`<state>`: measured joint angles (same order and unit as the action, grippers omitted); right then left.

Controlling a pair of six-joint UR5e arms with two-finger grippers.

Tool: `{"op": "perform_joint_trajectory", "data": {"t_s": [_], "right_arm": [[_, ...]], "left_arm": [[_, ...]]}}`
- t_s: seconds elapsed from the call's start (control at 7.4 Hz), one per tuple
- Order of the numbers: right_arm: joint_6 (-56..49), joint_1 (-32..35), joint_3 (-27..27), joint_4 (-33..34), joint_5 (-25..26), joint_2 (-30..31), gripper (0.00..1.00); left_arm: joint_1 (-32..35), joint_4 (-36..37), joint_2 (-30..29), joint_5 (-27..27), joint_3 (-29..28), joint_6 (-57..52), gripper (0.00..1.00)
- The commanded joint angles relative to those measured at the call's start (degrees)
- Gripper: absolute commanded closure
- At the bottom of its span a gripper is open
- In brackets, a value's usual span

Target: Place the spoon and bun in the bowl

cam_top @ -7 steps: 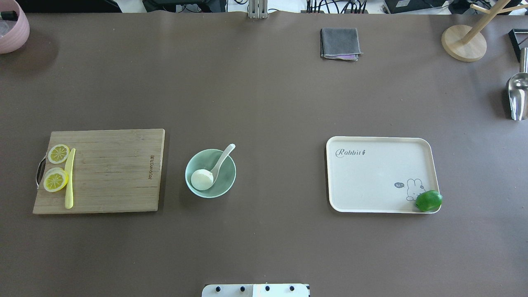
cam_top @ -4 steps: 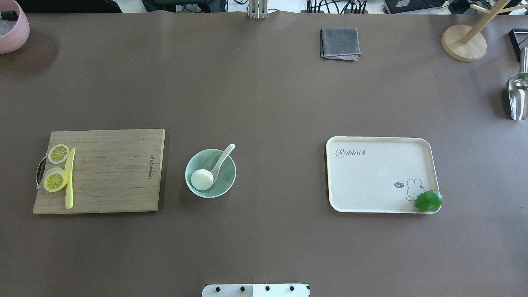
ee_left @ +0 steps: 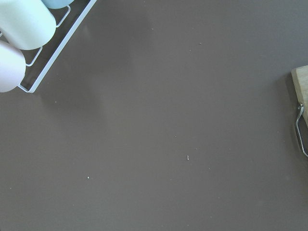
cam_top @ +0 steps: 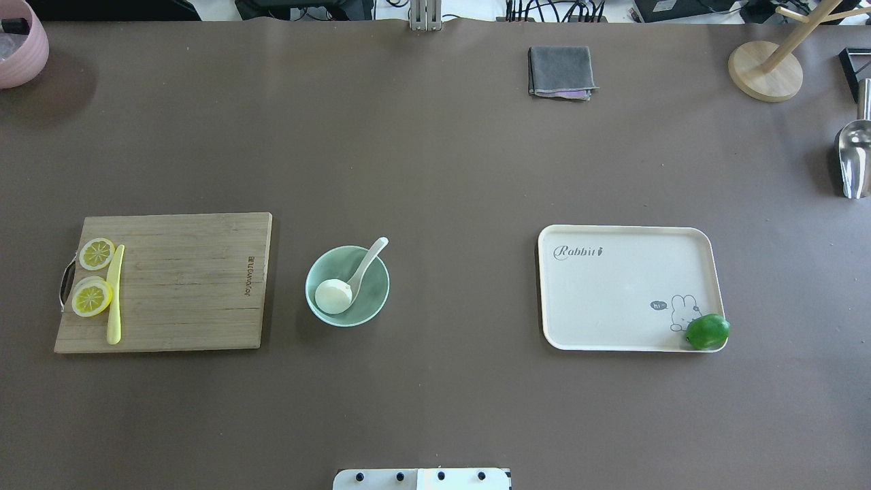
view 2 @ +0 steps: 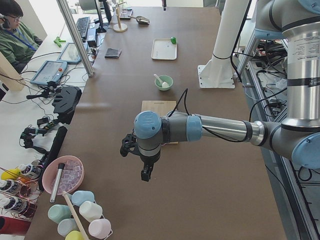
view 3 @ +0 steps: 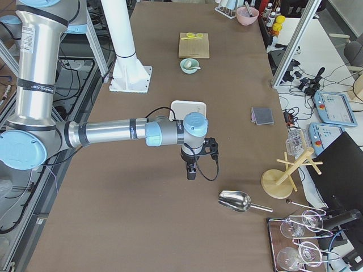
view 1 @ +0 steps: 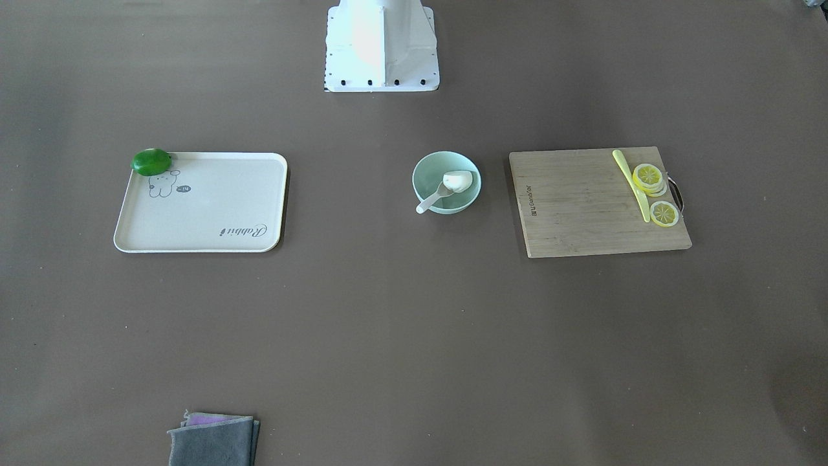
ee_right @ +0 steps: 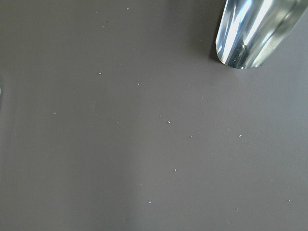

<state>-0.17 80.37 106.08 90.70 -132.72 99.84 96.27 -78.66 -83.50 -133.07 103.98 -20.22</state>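
Observation:
The mint-green bowl (cam_top: 373, 294) stands on the brown table between a cutting board and a tray; it also shows in the front view (view 1: 429, 169). The white spoon (cam_top: 371, 258) lies in it with its handle over the rim. A white round lump, the bun (view 1: 458, 181), rests in the bowl at the spoon's scoop end (cam_top: 333, 297). The left gripper (view 2: 145, 176) hangs over the table's left end, far from the bowl. The right gripper (view 3: 191, 172) hangs over the right end. I cannot tell whether either is open or shut. Neither wrist view shows fingers.
A wooden cutting board (cam_top: 184, 286) with lemon slices (cam_top: 92, 298) and a yellow-green knife (cam_top: 114, 299) lies left of the bowl. A cream tray (cam_top: 612, 292) with a lime (cam_top: 708, 331) lies right. A grey cloth (cam_top: 561, 71), metal scoop (cam_top: 854, 160) and wooden stand (cam_top: 765, 68) sit farther off.

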Motion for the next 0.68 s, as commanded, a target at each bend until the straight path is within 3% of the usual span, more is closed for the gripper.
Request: {"op": "perform_joint_trajectory", "data": {"t_s": [0.0, 0.54], "right_arm": [[0.0, -0.13, 0.0, -0.17, 0.0, 0.0, 0.0], [0.09, -0.31, -0.79, -3.87, -0.26, 0.09, 0.0]], "left_arm": [[-0.03, 0.0, 0.0, 0.0, 0.0, 0.0, 0.0], [-0.12, 0.0, 0.0, 0.0, 0.09, 0.0, 0.0]]}}
